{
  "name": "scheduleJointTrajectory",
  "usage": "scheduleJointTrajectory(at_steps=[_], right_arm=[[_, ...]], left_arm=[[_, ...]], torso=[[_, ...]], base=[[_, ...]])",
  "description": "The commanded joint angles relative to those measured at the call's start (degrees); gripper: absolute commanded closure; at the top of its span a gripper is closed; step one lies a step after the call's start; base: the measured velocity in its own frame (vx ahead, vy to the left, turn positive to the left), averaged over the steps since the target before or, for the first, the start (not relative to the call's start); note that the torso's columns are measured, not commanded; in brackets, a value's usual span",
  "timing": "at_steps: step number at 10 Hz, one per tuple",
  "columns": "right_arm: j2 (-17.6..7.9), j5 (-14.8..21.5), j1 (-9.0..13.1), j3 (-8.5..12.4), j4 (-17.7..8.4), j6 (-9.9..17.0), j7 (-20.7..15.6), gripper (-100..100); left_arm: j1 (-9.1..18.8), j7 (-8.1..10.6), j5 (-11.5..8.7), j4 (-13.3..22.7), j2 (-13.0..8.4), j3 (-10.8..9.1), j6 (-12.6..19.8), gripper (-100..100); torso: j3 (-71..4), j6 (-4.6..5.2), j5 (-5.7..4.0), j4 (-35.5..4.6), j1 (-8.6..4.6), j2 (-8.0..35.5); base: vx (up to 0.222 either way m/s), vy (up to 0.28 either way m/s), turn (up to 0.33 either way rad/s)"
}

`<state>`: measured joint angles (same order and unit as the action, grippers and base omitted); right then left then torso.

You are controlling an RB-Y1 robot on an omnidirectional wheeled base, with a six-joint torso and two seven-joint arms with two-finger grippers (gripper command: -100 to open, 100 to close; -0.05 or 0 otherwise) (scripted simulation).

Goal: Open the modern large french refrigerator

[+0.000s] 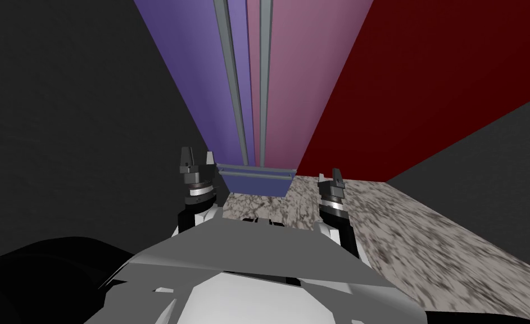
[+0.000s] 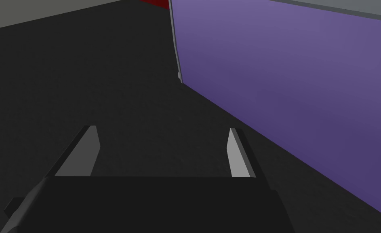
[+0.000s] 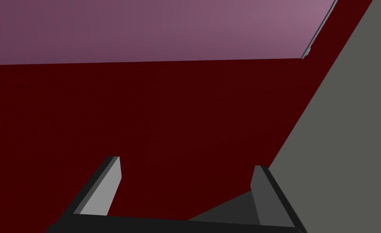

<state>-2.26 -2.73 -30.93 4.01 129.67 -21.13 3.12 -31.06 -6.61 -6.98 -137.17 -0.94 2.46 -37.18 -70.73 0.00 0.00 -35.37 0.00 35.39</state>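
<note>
Fingers (image 2: 238, 157) of both grippers are standing apart, empty. Left gripper (image 1: 197, 156) and right gripper (image 1: 332, 175) are flanking the refrigerator (image 1: 202, 67); head view is showing its grey handles (image 1: 231, 79).

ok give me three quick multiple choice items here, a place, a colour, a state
1. Where do the refrigerator's two grey handles run?
A. at the outer edges
B. side by side down the middle
C. across the top

2. What colour is the left door?
A. white
B. green
C. purple

3. How are the left gripper's fingers?
A. open, holding nothing
B. shut on a handle
C. shut on nothing

1 B: the head view shows them together where the doors meet.
2 C: it is purple in the head view.
3 A: they stand apart with nothing between.
</note>
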Motion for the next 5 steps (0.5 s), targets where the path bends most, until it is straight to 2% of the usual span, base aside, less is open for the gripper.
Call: scheduleJointTrajectory(at_steps=[1, 2, 5], right_arm=[[0.0, 0.0, 0.0, 0.0, 0.0, 0.0, 0.0, 0], [0.0, 0.0, 0.0, 0.0, 0.0, 0.0, 0.0, 0], [0.0, 0.0, 0.0, 0.0, 0.0, 0.0, 0.0, 0]], left_arm=[[0.5, 0.53, 0.3, 2.0, -2.1, -0.16, -0.7, -100], [0.7, 0.78, 0.5, 3.0, -2.8, -0.24, -1.0, -100], [1.7, 1.75, 1.0, 6.6, -4.6, -0.54, -2.3, -100]], torso=[[-8.5, 0.00, 0.00, -4.2, 0.00, 4.2], [-12.4, 0.01, 0.00, -6.1, -0.01, 6.1], [-13.8, 0.00, 0.00, -6.9, 0.00, 6.9]], base=[[0.031, -0.010, -0.054], [0.042, -0.012, -0.064], [0.041, -0.009, -0.045]])
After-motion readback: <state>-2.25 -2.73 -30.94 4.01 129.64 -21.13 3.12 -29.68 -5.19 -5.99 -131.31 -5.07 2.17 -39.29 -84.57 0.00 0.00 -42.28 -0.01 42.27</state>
